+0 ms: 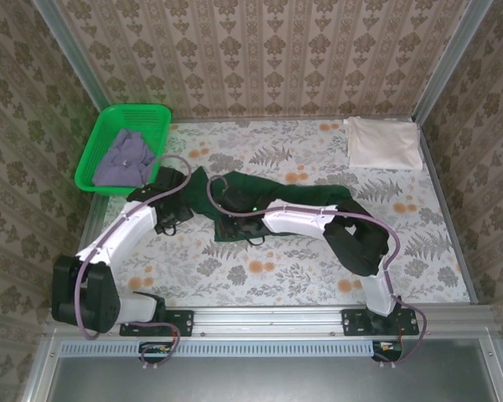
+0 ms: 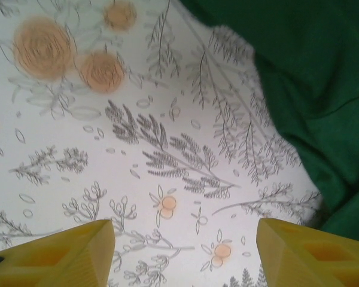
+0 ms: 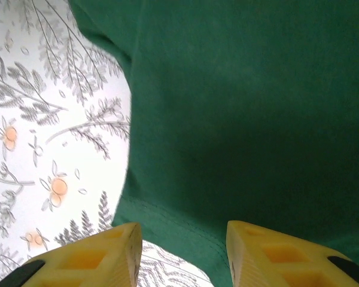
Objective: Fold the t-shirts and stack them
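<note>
Far right, the cream-white shirt (image 1: 383, 143) lies folded. The dark green shirt (image 1: 293, 191) sprawls unfolded, and the lavender shirt (image 1: 126, 157) waits in the basket (image 1: 101, 134). The left gripper (image 2: 184, 224) and right gripper (image 3: 183, 227) gape empty.

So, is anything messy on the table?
Yes. The dark green t-shirt lies rumpled and unfolded in the middle, and the lavender t-shirt is bunched up in the green basket. The cream t-shirt at the far right corner is neatly folded.
</note>
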You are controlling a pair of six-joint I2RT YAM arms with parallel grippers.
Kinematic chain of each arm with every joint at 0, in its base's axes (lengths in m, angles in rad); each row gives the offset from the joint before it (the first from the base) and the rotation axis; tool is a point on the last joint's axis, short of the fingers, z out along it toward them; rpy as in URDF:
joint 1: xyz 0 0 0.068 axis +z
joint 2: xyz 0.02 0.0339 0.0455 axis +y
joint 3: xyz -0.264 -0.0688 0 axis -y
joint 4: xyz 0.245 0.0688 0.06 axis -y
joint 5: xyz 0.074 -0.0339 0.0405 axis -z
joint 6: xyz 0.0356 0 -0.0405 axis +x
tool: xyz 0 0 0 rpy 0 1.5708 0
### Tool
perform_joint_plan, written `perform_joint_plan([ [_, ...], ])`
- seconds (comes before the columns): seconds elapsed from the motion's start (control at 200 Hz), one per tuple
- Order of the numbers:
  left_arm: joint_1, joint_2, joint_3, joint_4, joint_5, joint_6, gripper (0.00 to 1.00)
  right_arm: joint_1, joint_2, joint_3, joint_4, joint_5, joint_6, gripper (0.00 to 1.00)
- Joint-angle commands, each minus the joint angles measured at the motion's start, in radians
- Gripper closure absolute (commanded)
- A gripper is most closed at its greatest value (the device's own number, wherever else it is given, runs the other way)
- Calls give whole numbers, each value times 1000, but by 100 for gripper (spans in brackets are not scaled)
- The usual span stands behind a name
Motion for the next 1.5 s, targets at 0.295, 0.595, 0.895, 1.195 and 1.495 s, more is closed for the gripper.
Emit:
perform_joint_plan([
  [0.295,67,211,109,-37,221,48,27,54,199,358,-385,-21,-85,52],
  [0.595,168,268,172,-50,203,27,25,70,350,461,-491,-29,-52,55],
  [0.895,165,306,189,24,286,55,23,12,220,365,-390,-50,-25,100],
  [1.195,109,433,331,39,285,118,17,-122,-111,157,-240,-70,-9,100],
  [1.495,81,593,469,2,237,152,17,-309,-305,71,-244,-25,-33,100],
])
